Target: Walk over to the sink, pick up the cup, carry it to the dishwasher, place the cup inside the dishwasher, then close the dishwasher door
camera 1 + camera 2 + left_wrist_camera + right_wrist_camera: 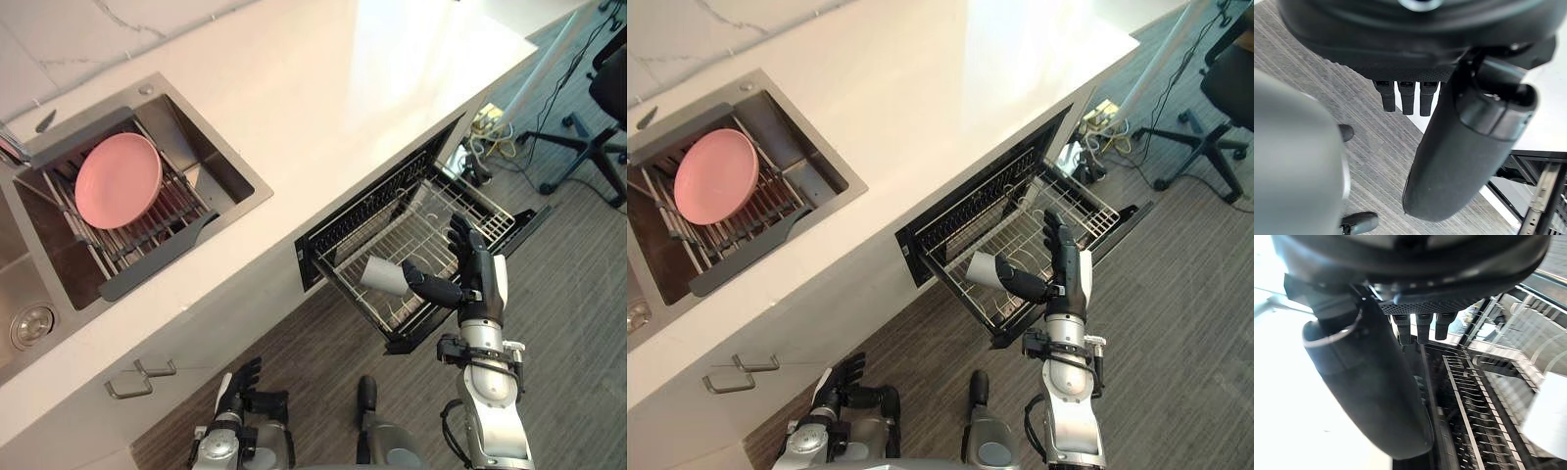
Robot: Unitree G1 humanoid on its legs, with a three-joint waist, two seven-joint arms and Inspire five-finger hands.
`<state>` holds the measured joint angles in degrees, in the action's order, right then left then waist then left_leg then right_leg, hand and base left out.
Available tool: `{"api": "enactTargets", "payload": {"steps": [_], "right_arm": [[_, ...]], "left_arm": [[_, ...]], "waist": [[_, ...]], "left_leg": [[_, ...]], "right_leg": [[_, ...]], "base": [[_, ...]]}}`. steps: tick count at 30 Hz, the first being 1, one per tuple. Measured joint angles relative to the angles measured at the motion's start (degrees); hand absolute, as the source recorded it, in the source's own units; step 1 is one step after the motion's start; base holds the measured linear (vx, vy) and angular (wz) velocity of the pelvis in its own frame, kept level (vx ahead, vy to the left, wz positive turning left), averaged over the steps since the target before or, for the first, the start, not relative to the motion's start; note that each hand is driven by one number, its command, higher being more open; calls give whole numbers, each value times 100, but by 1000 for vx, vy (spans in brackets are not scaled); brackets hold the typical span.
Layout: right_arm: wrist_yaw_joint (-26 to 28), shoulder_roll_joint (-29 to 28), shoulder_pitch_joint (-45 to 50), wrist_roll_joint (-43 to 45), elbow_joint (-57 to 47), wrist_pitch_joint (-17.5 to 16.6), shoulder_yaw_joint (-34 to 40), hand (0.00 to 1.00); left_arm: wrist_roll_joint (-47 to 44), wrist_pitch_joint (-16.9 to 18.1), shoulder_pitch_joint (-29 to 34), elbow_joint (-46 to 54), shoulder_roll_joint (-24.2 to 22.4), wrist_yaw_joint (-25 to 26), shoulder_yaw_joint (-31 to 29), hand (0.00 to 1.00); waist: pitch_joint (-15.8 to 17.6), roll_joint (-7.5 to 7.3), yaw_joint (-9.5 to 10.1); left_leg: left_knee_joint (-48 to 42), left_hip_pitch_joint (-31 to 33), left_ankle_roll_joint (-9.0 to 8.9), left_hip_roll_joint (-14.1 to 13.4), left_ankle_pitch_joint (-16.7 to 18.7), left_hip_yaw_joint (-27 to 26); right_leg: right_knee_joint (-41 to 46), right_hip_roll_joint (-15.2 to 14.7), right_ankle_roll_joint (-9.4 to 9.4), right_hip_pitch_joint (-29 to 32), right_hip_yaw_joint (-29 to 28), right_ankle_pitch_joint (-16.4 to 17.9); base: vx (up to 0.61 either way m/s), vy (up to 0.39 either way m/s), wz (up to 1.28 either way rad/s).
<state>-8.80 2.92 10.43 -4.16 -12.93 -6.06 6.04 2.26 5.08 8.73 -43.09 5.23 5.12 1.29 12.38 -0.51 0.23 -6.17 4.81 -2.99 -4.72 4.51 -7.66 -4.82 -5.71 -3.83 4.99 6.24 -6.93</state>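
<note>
Left eye view showed me my right hand (478, 272) over the pulled-out dishwasher rack (428, 217), fingers straight and spread, thumb just beside the grey cup (384, 275). The cup lay on its side in the rack's near left part. My left hand (238, 384) hung low at the near edge, fingers relaxed.

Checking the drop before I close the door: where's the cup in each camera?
Left eye view: cup lying in the dishwasher rack, right of centre, by the right hand.
Right eye view: same place, near centre.
Right wrist view: pale shape over the rack wires.
Left wrist view: floor and dishwasher edge.
Shared landmark: the wire rack.
</note>
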Motion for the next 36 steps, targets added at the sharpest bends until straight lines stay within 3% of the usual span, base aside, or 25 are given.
{"api": "enactTargets", "payload": {"steps": [13,16,18,21,23,24,26,28,29,31,32,34,36], "right_arm": [[-71,10,-50,-69,-453,-206,13,90],[-117,135,-191,-71,-460,-206,11,90],[-159,332,-382,-72,-465,-206,13,90],[-258,606,-672,-77,-532,-206,56,90],[-294,794,-983,-108,-600,-206,152,90],[-317,848,-1067,-118,-598,-208,156,90],[-437,914,-1240,-230,-594,-234,137,90],[-436,841,-1254,-327,-540,-240,58,90],[-426,804,-1258,-465,-432,-239,-30,90],[-409,801,-1288,-562,-254,-235,-173,90],[-392,783,-1295,-655,-118,-235,-253,90],[-379,784,-1295,-733,-35,-228,-256,90],[-362,827,-1294,-808,-30,-229,-256,90]], "left_arm": [[0,0,26,-238,-17,82,15,90],[-1,3,22,-233,-50,100,-51,90],[-5,4,-11,-227,-62,97,-122,90],[11,4,-65,-209,-79,96,-110,90],[80,-1,-98,-118,-79,89,-93,90],[116,-1,-59,-59,-88,89,-79,90],[118,6,127,175,-101,83,44,90],[127,3,153,223,-118,55,46,90],[127,-2,158,225,-81,40,101,90],[135,-8,225,316,-72,41,149,90],[233,-13,307,466,-60,53,178,90],[290,-14,323,606,32,104,355,90],[453,-38,334,659,34,110,499,90]], "waist": [[-387,-5,33],[-380,46,22],[-373,54,35],[-366,56,52],[-354,25,67],[-357,30,89],[-454,162,222],[-443,135,229],[-419,86,211],[-413,73,206],[-405,44,159],[-412,32,15],[-413,37,-22]], "left_leg": [[60,-72,23,85,-16,293],[-697,309,-6,-1,328,490],[-1313,659,-126,-65,429,547],[-1435,824,-124,-101,336,82],[-1666,1053,-306,-101,190,-656],[-1592,1060,-247,-122,261,-884],[-1257,1005,328,-89,298,-1172],[-1294,952,492,84,550,-1056],[-1284,804,564,257,642,-1002],[-1245,591,684,402,704,-942],[-1237,442,757,499,749,-773],[-1176,312,773,568,760,-410],[-1063,130,642,587,601,-58]], "right_leg": [[4,-78,-53,-211,283,119],[225,-45,-56,-208,513,316],[499,-82,-58,-218,787,527],[524,-209,-100,-381,1160,648],[348,-401,-108,-659,1605,697],[338,-425,-147,-692,1689,710],[473,-484,-377,-711,1902,884],[1192,-768,-465,-581,2031,1244],[2155,-1110,-442,-344,1959,1580],[3504,-1484,-236,105,1665,1667],[4332,-1597,-40,415,1214,1693],[4781,-1302,25,661,593,2017],[4372,-721,57,917,-49,2289]], "base": [[0,-1,12],[0,8,34],[-9,36,58],[-13,31,84],[-22,48,102],[-18,50,78],[78,109,56],[177,171,51],[188,164,40],[185,130,36],[227,62,76],[236,-15,96],[249,-96,76]]}}
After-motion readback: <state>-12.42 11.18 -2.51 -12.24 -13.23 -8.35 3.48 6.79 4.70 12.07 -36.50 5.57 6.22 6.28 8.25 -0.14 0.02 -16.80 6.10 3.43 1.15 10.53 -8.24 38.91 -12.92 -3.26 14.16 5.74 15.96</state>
